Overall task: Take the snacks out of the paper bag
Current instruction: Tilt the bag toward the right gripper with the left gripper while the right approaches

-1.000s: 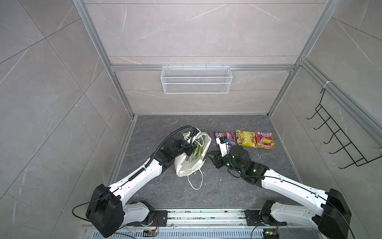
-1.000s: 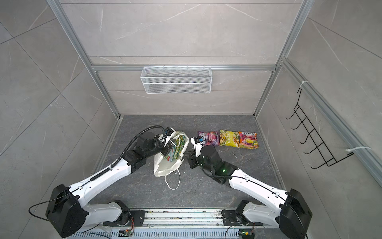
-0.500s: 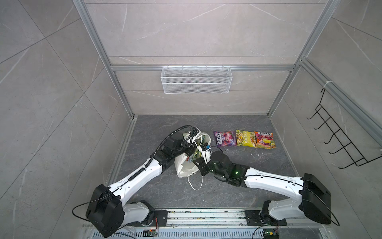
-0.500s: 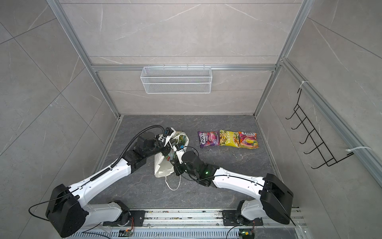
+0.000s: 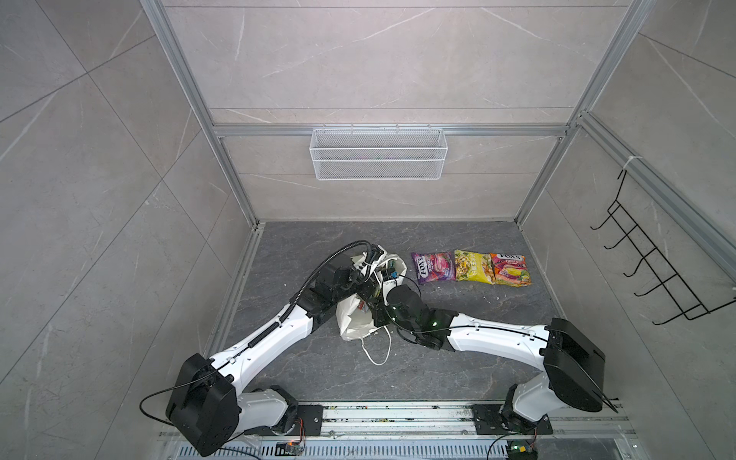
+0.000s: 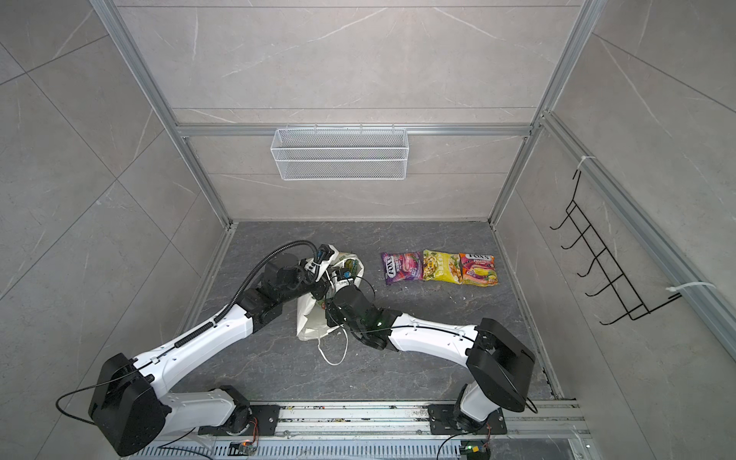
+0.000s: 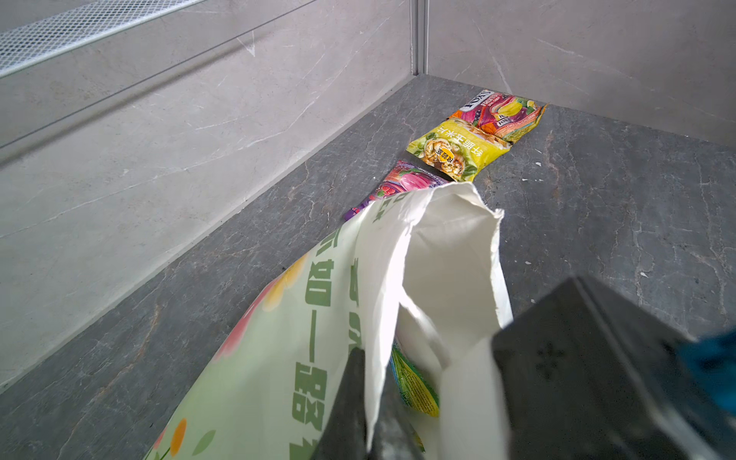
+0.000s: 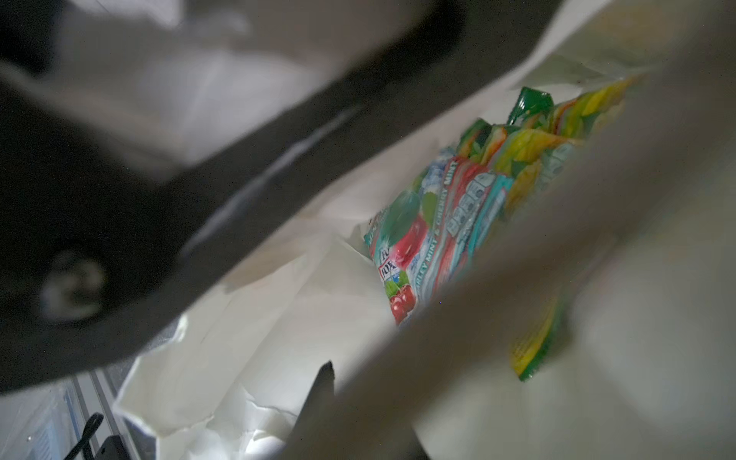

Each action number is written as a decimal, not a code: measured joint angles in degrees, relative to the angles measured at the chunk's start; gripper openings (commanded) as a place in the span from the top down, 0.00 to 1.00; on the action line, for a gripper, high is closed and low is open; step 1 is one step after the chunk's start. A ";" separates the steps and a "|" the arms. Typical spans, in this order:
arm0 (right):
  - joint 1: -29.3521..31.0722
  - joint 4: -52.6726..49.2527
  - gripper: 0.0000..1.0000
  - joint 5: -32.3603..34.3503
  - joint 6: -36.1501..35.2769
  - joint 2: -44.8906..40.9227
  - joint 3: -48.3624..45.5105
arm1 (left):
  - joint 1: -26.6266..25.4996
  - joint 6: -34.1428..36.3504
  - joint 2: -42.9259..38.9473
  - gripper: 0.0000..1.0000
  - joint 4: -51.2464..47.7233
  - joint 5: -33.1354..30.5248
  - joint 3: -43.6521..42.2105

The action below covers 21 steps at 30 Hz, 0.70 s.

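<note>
White paper bag (image 5: 354,318) slumps on the grey floor (image 5: 458,318), and the left gripper (image 7: 370,422) pinches its rim tight. We see the right gripper (image 5: 377,302) inside the bag's mouth, near a teal-red FOX'S packet (image 8: 434,239) and a green-yellow packet (image 8: 529,139). Whether it grips anything, we cannot tell. Right of the bag, side by side, lie a purple packet (image 5: 433,267), a yellow-green packet (image 5: 474,266) and a red-pink packet (image 5: 511,270), with bare floor around them.

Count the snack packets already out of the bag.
3, in a row right of the paper bag in both top views: purple packet, yellow packet, red-pink packet. Inside the bag, a teal-red packet and others show, partly hidden.
</note>
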 measured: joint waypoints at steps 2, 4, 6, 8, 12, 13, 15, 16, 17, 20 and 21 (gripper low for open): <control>-0.74 -0.37 0.79 0.42 0.76 0.50 -0.02 | -0.07 0.00 -0.02 1.00 -0.02 -0.02 0.00; -1.79 -0.63 0.79 0.63 1.38 0.90 -0.09 | -0.07 0.02 -0.11 1.00 -0.04 -0.04 0.00; -2.89 -0.68 0.79 0.79 1.75 1.20 -0.22 | -0.04 0.02 -0.24 1.00 -0.09 -0.37 0.00; -3.91 -0.61 0.79 0.85 1.75 1.29 -0.85 | -0.07 0.00 -0.39 1.00 -0.17 -0.42 0.00; -4.76 -0.66 0.79 0.85 1.22 1.88 -1.57 | -0.07 -0.09 -0.44 1.00 -0.20 -0.09 0.00; -4.83 -0.59 0.79 0.83 1.01 2.19 -1.57 | -0.07 -0.11 -0.44 1.00 -0.20 0.22 0.00; -4.92 -0.26 0.79 0.98 0.07 2.80 -1.75 | -0.07 -0.31 -0.44 1.00 -0.22 0.79 0.00; -5.03 -0.04 0.79 1.14 -0.28 3.17 -1.81 | -0.07 -0.50 -0.44 1.00 -0.20 1.03 0.00; -5.20 0.02 0.79 1.27 -0.59 3.48 -1.81 | -0.07 -0.68 -0.44 1.00 -0.20 1.25 0.00; -6.36 1.42 0.79 1.22 -1.49 4.00 -2.93 | -0.07 -1.53 -0.42 1.00 -0.20 2.14 0.00; -6.71 1.81 0.79 1.22 -1.68 4.11 -3.30 | -0.07 -1.77 -0.42 1.00 -0.22 2.27 0.00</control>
